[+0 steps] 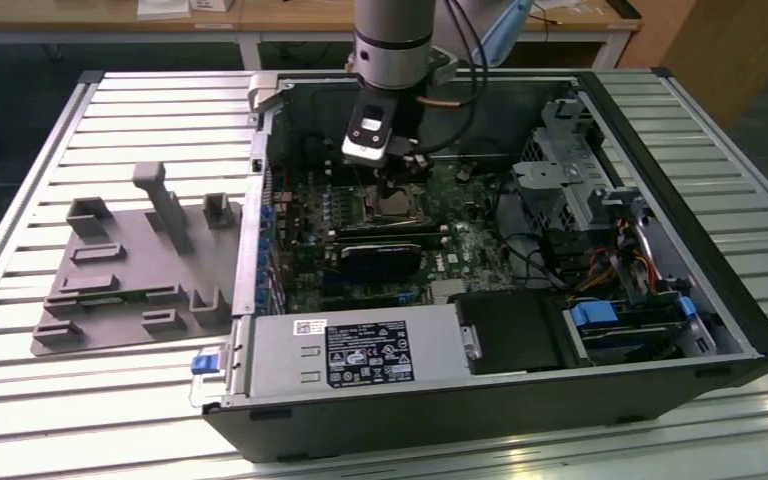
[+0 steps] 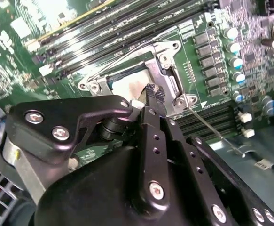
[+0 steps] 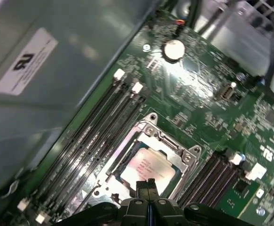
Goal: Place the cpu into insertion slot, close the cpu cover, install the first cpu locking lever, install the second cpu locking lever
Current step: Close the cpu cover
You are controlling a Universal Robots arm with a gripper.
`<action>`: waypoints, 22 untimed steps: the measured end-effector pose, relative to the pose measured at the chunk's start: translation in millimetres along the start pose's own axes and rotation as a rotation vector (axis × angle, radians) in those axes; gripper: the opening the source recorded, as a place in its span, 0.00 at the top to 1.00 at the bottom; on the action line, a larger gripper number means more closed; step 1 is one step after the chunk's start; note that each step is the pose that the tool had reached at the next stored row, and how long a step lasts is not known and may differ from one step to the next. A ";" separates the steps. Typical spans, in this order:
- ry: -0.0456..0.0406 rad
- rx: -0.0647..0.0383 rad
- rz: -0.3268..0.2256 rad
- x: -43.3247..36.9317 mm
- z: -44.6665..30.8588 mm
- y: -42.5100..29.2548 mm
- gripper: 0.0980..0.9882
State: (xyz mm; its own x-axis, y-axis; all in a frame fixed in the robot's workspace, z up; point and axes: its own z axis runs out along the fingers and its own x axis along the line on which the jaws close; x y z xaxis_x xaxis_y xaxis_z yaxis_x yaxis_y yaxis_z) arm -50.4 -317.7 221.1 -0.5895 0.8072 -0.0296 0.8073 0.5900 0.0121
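Slatted table [image 1: 117,110], open computer case [image 1: 491,420], cpu [image 3: 148,168] in insertion slot [image 3: 189,155], hand [image 3: 147,186] closed, empty, just over it.

The gripper [image 2: 153,96] is matt black and looks like metal, its links studded with bright steel screws. Just below its fingertips, the cpu [image 3: 148,168] has a smooth, dull silver-grey metal top with a pale sheen. Around it the cpu cover [image 3: 172,141] is thin, silvery sheet metal, lightly glossy. A locking lever [image 2: 207,125] beside the gripper is bare, shiny steel wire. Beyond the fingertips the circuit board [image 3: 198,94] is glossy green, with black plastic memory slots [image 3: 92,141] and a polished metal coin cell [image 3: 174,49]. Well away from the gripper, a fixture block [image 1: 131,270] looks like matt grey plastic. It sits on a table [image 1: 37,400] of ribbed, satin aluminium slats.
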 end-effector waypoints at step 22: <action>0.0049 -0.012 -0.399 0.1 2.6 -0.1 0.99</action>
State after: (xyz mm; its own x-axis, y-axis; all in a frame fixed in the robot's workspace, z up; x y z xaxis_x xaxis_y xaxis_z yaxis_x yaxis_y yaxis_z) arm -50.5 -317.8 218.5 -0.8570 0.5145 -0.0296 0.5144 0.8575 0.0123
